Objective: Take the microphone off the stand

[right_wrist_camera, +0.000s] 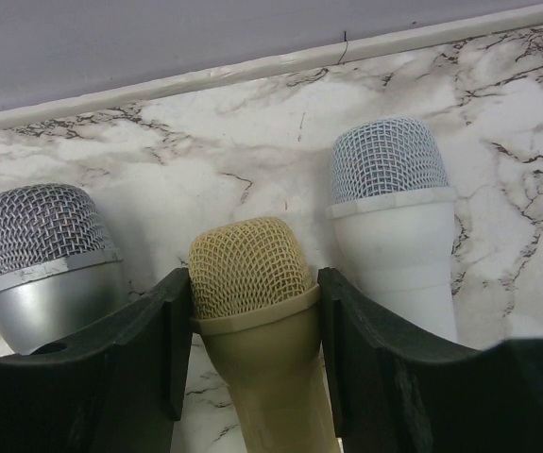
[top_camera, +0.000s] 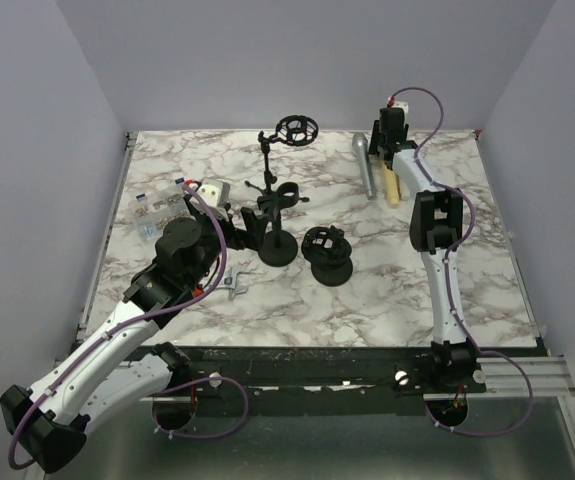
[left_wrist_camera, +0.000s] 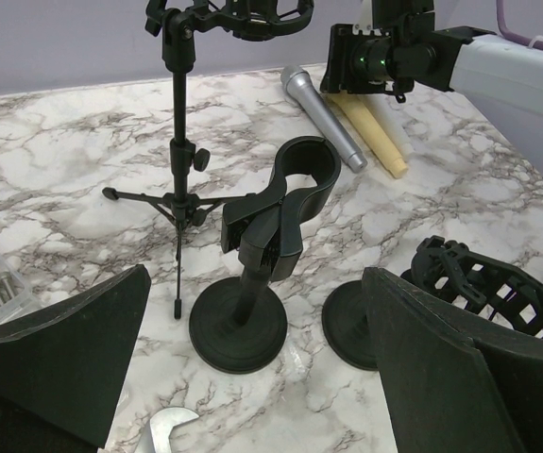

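Right gripper (right_wrist_camera: 254, 288) here is closed down snug on the beige microphone (right_wrist_camera: 249, 260), fingers (right_wrist_camera: 148, 349) touching it on both sides just below the mesh head. The mic is off the stand and lying flat on the worktop (right_wrist_camera: 252, 132) near the far wall, tucked between a silver microphone (right_wrist_camera: 40, 255) and a white microphone (right_wrist_camera: 389, 189).

My left gripper (left_wrist_camera: 257, 302) is spread wide, holding nothing, high over the worktop and facing the round-base stand (left_wrist_camera: 241, 326). The stand's clip (left_wrist_camera: 304, 170) up top is empty. A tripod stand (left_wrist_camera: 178, 142) sits just behind it and a shock mount (left_wrist_camera: 483, 283) next to it.
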Robot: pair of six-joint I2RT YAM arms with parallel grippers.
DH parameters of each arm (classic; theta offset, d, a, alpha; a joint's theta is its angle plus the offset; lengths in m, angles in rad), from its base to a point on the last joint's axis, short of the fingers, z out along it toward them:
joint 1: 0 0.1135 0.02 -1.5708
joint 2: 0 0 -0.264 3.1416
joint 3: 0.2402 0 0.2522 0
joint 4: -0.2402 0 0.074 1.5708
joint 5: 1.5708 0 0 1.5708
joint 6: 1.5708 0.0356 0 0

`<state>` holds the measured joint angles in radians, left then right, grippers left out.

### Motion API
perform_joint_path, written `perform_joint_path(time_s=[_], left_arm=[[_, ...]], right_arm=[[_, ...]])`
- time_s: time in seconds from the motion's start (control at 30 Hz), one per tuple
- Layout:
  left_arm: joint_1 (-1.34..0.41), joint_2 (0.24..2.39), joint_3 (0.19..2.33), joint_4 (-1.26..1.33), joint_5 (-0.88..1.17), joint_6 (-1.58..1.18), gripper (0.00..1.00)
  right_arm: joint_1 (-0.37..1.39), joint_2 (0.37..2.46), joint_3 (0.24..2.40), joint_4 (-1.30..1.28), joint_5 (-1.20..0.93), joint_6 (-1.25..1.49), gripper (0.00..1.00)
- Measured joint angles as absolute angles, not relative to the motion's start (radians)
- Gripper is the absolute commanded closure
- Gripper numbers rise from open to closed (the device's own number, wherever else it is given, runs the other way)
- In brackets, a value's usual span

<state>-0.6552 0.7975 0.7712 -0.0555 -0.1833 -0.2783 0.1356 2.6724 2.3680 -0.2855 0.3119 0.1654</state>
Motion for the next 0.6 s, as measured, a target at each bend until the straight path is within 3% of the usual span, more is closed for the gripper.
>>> perform_joint_path(time_s=[0.47,0.6], left_arm=[[-0.655,0.807,0.774,-0.058,-0.183,-0.279,0.02],[-0.655,0.807,0.774,-0.059,-0.183,-0.281,0.01]], right_arm=[[0.136,2.677,2.385,-0.278,0.292,0.167,0.26],[0.136,2.676,2.389,-0.278,0.282,0.168,0.25]])
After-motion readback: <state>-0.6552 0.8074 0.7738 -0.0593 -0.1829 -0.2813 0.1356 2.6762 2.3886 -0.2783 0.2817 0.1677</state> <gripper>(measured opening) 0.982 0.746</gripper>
